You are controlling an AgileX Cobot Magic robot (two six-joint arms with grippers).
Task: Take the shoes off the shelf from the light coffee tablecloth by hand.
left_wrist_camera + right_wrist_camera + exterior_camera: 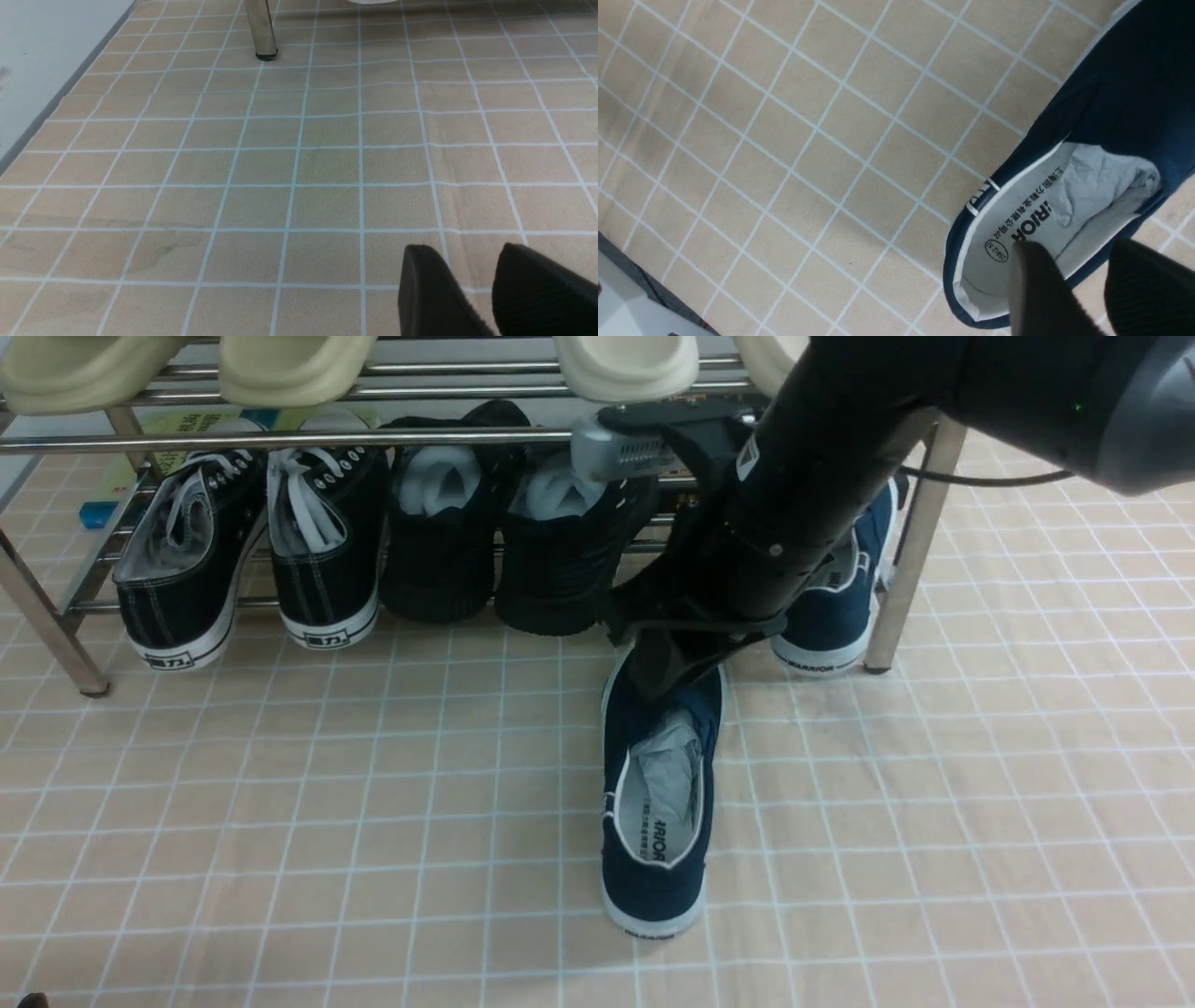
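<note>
One navy slip-on shoe [653,859] lies on the light coffee tablecloth [280,803] in front of the shelf [280,437], heel toward me, with paper stuffing in it. Its partner [836,616] still sits on the lower tier at the right end, partly hidden by my right arm. My right gripper [667,677] hangs over the toe end of the shoe on the cloth. In the right wrist view the right gripper [1073,245] is open above that shoe [1125,93] and holds nothing. My left gripper [465,249] is open over bare cloth [299,163].
On the lower tier stand two black lace-up sneakers [187,579] and two black knit shoes [439,541]. Cream slippers [625,364] sit on the upper tier. A chrome leg [901,569] stands beside the right navy shoe. Another leg [261,28] and the cloth's edge [46,107] show in the left wrist view.
</note>
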